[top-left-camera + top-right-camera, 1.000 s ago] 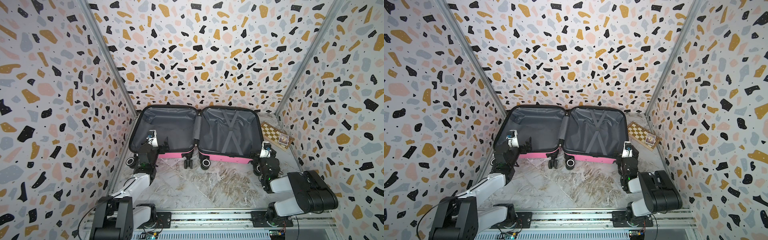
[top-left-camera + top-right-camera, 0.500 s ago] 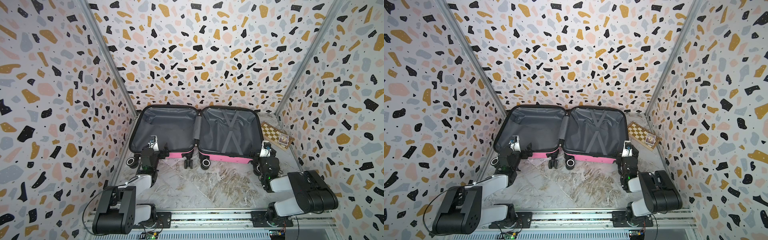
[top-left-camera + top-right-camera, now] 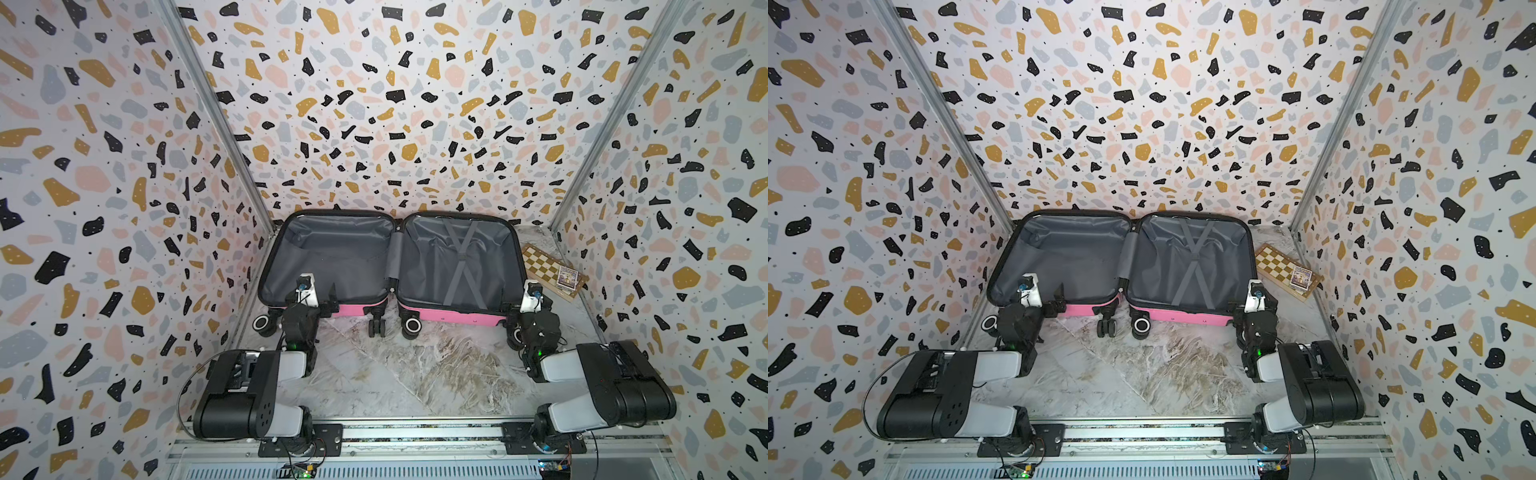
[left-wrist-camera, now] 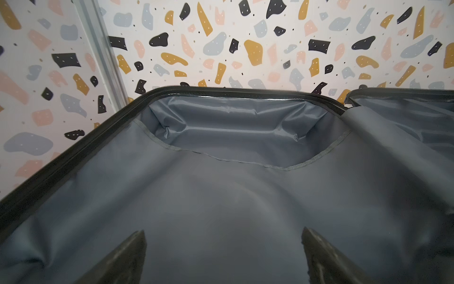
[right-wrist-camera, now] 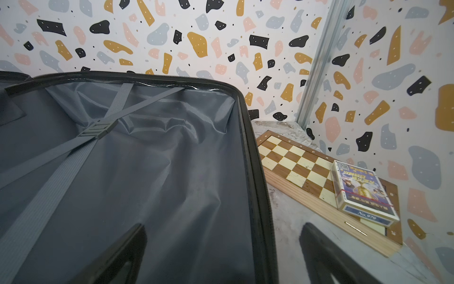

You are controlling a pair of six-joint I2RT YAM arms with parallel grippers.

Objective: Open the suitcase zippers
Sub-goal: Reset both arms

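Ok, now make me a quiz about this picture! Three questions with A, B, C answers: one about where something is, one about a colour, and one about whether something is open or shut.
1. The suitcase is on the table. Where is the chessboard?
A) inside the suitcase
B) on the table beside the suitcase
C) on top of a robot arm

2. What colour is the suitcase's outer shell?
A) green
B) blue
C) pink

3. How is the suitcase right now?
A) lying wide open
B) zipped shut
C) standing upright and closed

Answers:
1 B: both top views show it flat on the table, next to the half with the crossed straps.
2 C: a pink strip shows along the near edge.
3 A: both halves lie spread apart with the grey lining showing.
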